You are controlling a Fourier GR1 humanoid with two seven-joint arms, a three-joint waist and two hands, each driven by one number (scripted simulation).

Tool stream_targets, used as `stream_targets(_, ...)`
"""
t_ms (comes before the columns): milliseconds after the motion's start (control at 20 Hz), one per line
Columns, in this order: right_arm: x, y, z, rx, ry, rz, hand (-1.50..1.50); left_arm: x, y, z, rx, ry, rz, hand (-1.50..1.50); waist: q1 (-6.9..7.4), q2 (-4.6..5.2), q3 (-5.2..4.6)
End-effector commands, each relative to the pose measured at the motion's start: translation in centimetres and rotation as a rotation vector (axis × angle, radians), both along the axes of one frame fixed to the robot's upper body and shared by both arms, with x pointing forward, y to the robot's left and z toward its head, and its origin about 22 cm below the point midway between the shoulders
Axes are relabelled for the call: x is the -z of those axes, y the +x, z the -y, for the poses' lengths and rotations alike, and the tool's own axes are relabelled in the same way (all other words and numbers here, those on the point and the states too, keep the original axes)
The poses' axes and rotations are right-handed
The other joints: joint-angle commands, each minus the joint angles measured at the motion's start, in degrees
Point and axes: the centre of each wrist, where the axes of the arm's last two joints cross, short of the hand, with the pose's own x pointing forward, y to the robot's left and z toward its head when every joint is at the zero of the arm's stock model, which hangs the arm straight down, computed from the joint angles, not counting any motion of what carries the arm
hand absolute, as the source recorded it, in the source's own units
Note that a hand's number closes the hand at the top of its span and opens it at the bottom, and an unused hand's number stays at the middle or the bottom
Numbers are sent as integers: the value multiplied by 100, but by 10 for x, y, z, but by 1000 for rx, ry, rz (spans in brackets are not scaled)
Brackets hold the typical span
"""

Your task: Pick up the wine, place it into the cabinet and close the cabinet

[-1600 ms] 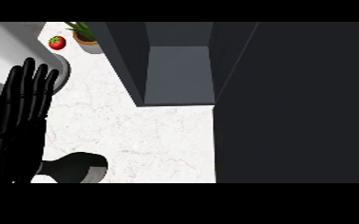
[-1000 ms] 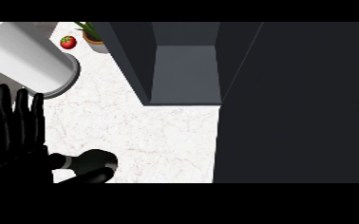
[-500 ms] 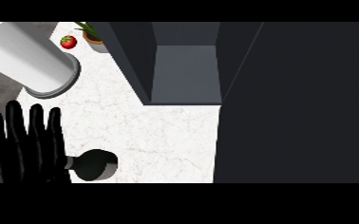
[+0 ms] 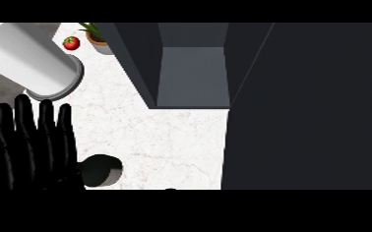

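The wine bottle (image 4: 102, 171) shows as a dark round shape near the counter's front edge, seen from above. My left hand (image 4: 36, 147) stands just left of it, open, fingers straight and pointing away from me. Whether the hand touches the bottle I cannot tell. The cabinet (image 4: 193, 73) stands open at the back, its grey inside bare. Its dark door (image 4: 298, 103) fills the right side of the view. Only a fingertip of my right hand shows, at the bottom edge.
A large grey-white cylinder (image 4: 36, 64) lies slanted at the back left, just beyond my fingertips. Behind it are a red tomato (image 4: 70, 43) and a small potted plant (image 4: 98, 39). White marble counter (image 4: 174, 137) stretches between bottle and cabinet.
My left hand dropped low at the left edge, then rose again with fingers straight. The bottle, first seen long and slanted under the hand, now shows as a round shape beside it.
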Motion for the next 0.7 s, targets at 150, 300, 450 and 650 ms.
stream_targets(150,-18,-16,-1,18,20,11,-150,-16,-20,-11,-88,-50,14,-150,33,-15,0)
stream_targets(300,-27,-17,6,7,13,9,-150,-20,-14,-22,-122,-30,-10,-150,23,-9,0)
stream_targets(450,-23,-17,-7,23,21,21,-150,-22,-31,-26,-124,-31,-27,-150,71,-32,-1)
stream_targets(650,-31,-19,-9,30,16,28,-150,-24,-32,-41,-180,-25,-26,-150,96,-40,-8)
